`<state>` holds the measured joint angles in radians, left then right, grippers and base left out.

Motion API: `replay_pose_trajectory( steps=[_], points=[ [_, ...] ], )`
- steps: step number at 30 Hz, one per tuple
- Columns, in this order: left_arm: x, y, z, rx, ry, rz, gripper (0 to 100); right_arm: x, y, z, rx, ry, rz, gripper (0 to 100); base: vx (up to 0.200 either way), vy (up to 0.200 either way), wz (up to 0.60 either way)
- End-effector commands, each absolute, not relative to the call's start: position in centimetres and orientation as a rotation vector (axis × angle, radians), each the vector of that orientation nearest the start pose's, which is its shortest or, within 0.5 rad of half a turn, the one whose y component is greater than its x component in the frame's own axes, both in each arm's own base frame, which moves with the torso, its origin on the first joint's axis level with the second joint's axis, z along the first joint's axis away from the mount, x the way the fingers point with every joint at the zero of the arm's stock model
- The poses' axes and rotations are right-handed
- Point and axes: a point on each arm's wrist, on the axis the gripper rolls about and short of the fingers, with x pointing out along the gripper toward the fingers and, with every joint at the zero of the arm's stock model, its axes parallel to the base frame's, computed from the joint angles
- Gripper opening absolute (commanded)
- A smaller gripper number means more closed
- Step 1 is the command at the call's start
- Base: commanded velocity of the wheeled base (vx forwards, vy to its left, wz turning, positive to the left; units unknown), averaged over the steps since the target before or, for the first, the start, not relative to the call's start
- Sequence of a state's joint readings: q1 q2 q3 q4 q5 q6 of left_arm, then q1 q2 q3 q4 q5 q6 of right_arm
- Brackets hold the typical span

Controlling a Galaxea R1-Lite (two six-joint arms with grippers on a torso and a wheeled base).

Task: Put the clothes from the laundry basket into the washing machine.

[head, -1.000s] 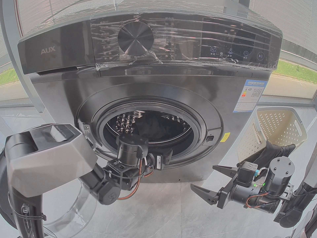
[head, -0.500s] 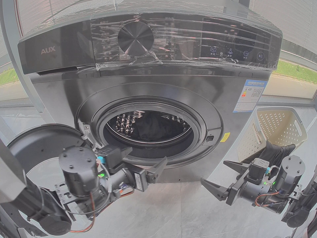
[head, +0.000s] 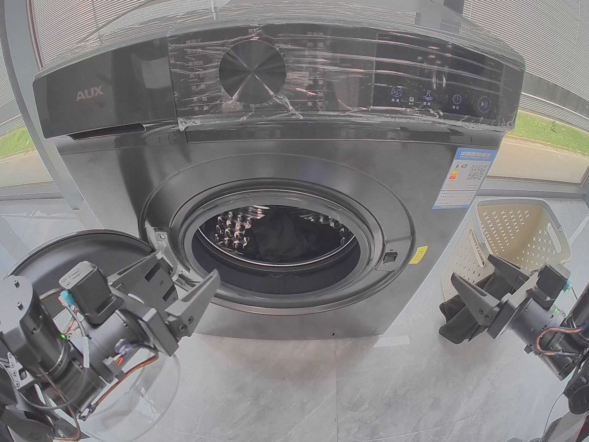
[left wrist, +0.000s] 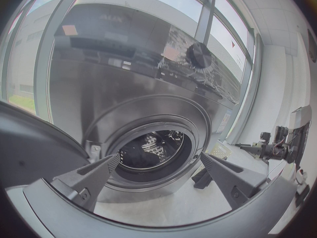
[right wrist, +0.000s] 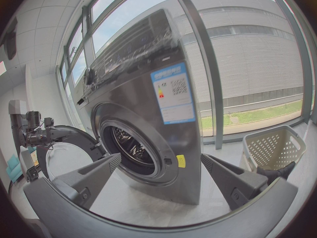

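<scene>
My left claw (head: 187,265) wide, empty, beside open door (head: 80,256), my right claw (head: 472,268) wide, empty, near laundry basket (head: 521,228), dark garment (head: 455,323) draped over its rim, dark clothes (head: 276,234) inside washing machine (head: 307,148) drum

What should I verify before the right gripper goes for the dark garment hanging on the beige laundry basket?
1. Round grey washing machine door swung open: ok.
2. Drum opening unobstructed: ok; dark clothes lie deep inside.
3. Right gripper open and empty: ok.
4. Left gripper open, off to the side of the drum mouth: ok.
5. Black garment draped over the rim of the beige perforated plastic basket, close to the right gripper: ok.
6. More clothes inside the basket: cannot tell.
</scene>
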<state>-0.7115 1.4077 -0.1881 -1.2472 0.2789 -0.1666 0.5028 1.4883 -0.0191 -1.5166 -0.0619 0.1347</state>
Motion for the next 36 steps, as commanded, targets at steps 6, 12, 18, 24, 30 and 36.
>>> replay_pose_trajectory(
  steps=[6,12,18,24,30,36],
  points=[
    [11.8,-8.1,16.3,-0.113,-0.064,-0.366,100,11.7,5.6,14.9,0.117,-0.033,0.395,100,-0.167,0.000,0.00],
    [10.9,-7.1,16.2,-0.108,-0.086,-0.348,100,8.7,4.1,14.4,0.055,0.033,0.392,100,-0.067,0.000,0.00],
    [9.8,-5.9,15.7,-0.079,-0.092,-0.316,100,6.7,2.6,13.9,0.059,0.046,0.325,100,-0.100,0.000,0.00],
    [8.6,-4.2,15.4,-0.057,-0.070,-0.239,100,4.4,1.0,13.6,0.053,-0.004,0.195,100,0.000,0.000,0.00],
    [5.5,-2.1,14.7,-0.066,-0.053,-0.198,100,1.9,0.2,12.7,0.059,-0.056,0.121,100,0.000,0.000,0.00],
    [3.3,-0.8,13.2,-0.068,-0.022,-0.140,100,0.1,-0.1,11.5,0.061,-0.090,0.076,100,0.000,0.000,0.00]
  ],
)
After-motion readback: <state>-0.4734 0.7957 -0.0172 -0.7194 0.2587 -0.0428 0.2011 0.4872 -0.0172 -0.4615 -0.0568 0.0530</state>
